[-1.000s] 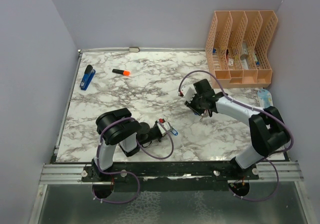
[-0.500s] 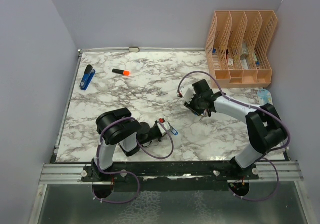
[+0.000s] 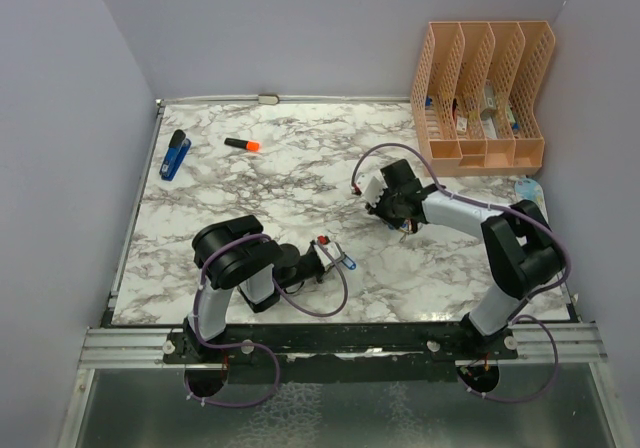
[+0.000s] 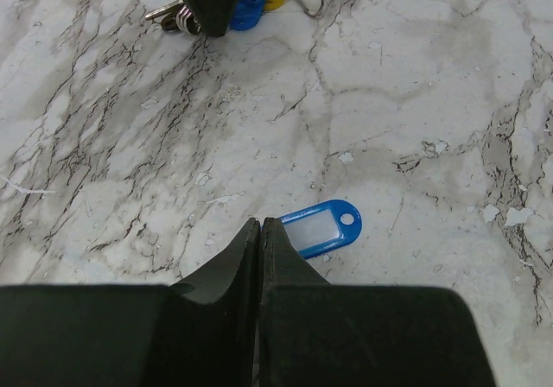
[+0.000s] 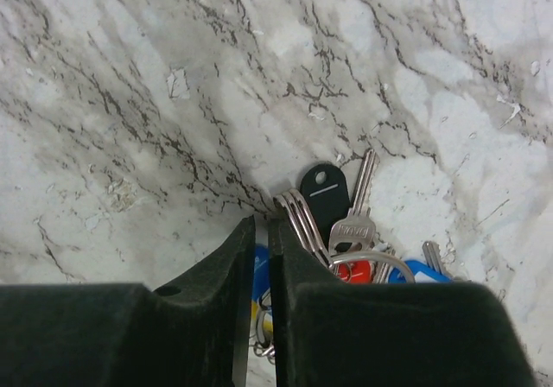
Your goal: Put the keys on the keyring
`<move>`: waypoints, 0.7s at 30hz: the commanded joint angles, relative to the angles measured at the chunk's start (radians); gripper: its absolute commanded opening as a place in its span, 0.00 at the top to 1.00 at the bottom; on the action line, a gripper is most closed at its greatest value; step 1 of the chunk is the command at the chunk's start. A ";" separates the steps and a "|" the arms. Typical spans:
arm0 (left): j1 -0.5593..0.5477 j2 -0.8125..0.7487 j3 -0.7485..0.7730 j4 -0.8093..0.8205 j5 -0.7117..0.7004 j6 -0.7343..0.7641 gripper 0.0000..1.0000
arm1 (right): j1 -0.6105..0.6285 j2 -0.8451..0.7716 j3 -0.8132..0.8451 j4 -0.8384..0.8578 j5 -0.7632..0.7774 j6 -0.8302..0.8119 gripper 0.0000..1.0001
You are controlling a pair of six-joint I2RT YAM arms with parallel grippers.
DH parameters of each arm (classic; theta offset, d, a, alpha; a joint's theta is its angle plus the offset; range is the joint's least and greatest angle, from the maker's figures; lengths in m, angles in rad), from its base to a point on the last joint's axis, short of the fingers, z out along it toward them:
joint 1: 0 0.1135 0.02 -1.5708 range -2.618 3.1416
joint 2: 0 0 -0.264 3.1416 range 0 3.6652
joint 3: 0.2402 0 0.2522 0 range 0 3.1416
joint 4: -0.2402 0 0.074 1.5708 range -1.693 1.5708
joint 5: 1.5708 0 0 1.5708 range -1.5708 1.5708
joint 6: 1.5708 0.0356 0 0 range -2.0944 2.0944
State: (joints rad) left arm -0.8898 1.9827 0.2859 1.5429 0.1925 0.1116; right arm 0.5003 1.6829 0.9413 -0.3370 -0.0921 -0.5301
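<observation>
- A peach file organizer [image 3: 480, 88] stands at the far right corner of the table [image 3: 300, 178]; its slots hold small items, too small to name
- One blue key tag [image 4: 321, 228], oblong with a pale label window and a hole at one end, lies flat on the marble, partly tucked under the left end effector [image 4: 260, 225], whose fingers are pressed together
- The keyring [image 5: 363, 259], a thin silver loop with metal keys and black, red and blue tags, lies just beside the right end effector [image 5: 261, 221]; only a thin slit shows between those fingers, and I cannot tell whether they pinch anything
</observation>
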 commanded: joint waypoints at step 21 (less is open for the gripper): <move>0.020 0.033 -0.002 0.244 -0.033 -0.020 1.00 | -0.002 0.181 0.267 0.008 -0.011 0.162 0.99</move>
State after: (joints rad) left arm -0.8822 1.9850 0.2882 1.5433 0.1925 0.1055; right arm 0.5003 1.8198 1.1290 -0.3138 -0.0692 -0.4297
